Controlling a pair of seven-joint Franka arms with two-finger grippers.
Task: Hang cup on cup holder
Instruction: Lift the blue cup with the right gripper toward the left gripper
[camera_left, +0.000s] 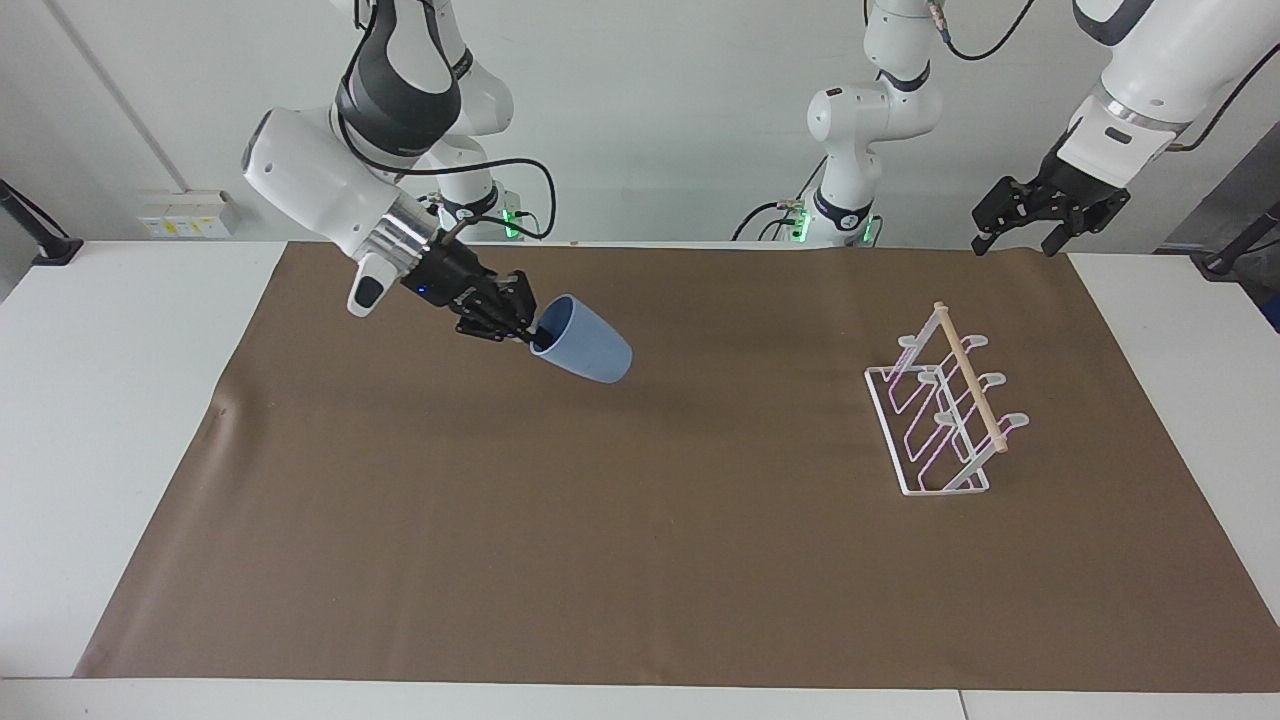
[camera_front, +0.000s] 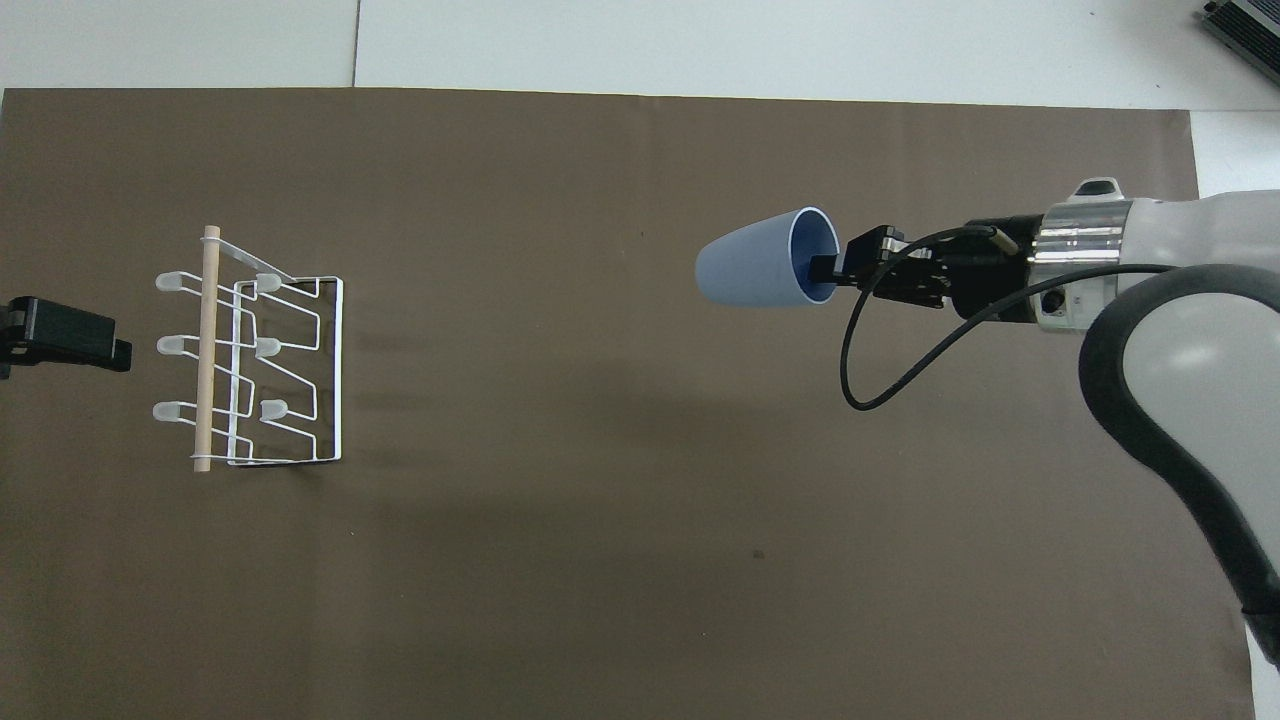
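The light blue cup (camera_left: 583, 352) (camera_front: 762, 259) hangs in the air on its side, its base pointing toward the cup holder. My right gripper (camera_left: 528, 335) (camera_front: 826, 270) is shut on the cup's rim, one finger inside the mouth, over the brown mat toward the right arm's end. The white wire cup holder (camera_left: 943, 415) (camera_front: 250, 362) with its wooden dowel stands on the mat toward the left arm's end. My left gripper (camera_left: 1013, 238) (camera_front: 70, 335) waits open in the air over the mat's edge beside the holder, holding nothing.
A brown mat (camera_left: 640, 560) covers most of the white table (camera_left: 110, 400). A black cable (camera_front: 880, 350) loops from the right wrist. A dark device (camera_front: 1245, 30) sits at the table's corner farthest from the robots.
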